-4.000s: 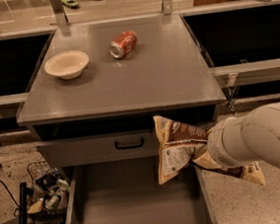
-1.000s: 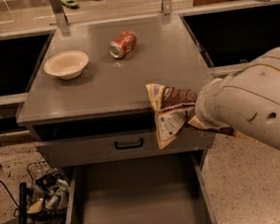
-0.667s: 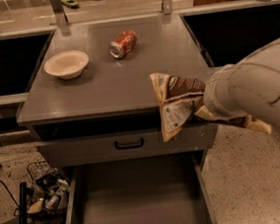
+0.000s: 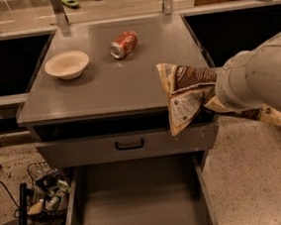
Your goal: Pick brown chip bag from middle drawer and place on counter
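Note:
The brown chip bag (image 4: 185, 87) hangs in the air at the counter's (image 4: 118, 84) front right corner, partly over the top and partly over its edge, white label panel facing down-left. My gripper (image 4: 217, 93) is shut on the bag's middle, mostly hidden behind my white arm, which comes in from the right. The middle drawer (image 4: 139, 199) stands pulled open below, its grey floor bare.
An orange-red soda can (image 4: 123, 44) lies on its side at the counter's back middle. A cream bowl (image 4: 67, 65) sits at the back left. The closed upper drawer front with a black handle (image 4: 129, 144) is above the open drawer. A wire basket of clutter (image 4: 46, 191) sits on the floor at left.
My arm has lifted the bag from beside the open drawer up to counter height, and in the last second it has shifted slightly right and up over the counter's corner.

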`<state>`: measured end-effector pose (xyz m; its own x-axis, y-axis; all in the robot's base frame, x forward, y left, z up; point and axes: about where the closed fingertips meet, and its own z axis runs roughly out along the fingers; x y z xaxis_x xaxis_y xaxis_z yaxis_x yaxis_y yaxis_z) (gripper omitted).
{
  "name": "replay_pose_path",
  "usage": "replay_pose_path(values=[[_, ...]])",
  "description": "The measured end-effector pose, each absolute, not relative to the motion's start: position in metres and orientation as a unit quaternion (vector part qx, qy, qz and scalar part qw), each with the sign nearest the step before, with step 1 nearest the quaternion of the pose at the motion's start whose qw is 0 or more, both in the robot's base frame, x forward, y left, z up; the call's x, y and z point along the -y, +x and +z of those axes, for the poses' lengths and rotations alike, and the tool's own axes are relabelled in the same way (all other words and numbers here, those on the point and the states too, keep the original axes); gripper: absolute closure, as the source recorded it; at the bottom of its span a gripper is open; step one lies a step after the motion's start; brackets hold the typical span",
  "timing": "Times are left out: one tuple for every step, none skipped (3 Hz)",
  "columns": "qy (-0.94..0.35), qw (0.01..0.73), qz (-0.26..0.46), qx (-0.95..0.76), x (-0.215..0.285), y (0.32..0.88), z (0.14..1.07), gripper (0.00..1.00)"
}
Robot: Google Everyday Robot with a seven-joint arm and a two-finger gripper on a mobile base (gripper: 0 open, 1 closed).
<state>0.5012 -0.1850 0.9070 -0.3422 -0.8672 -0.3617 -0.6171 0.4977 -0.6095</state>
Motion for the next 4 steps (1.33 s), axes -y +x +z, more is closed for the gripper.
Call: replay_pose_path(values=[[-0.466,0.335,-0.176,-0.800,0.179,0.516,0.900,1.00],[-0.478,0.335,-0.167,-0.794,0.161,0.550,0.905,1.00],[-0.499,0.339,-0.145,-0.784,0.113,0.598,0.913,1.00],[-0.499,0.339,-0.145,-0.784,0.113,0.598,0.913,1.00]])
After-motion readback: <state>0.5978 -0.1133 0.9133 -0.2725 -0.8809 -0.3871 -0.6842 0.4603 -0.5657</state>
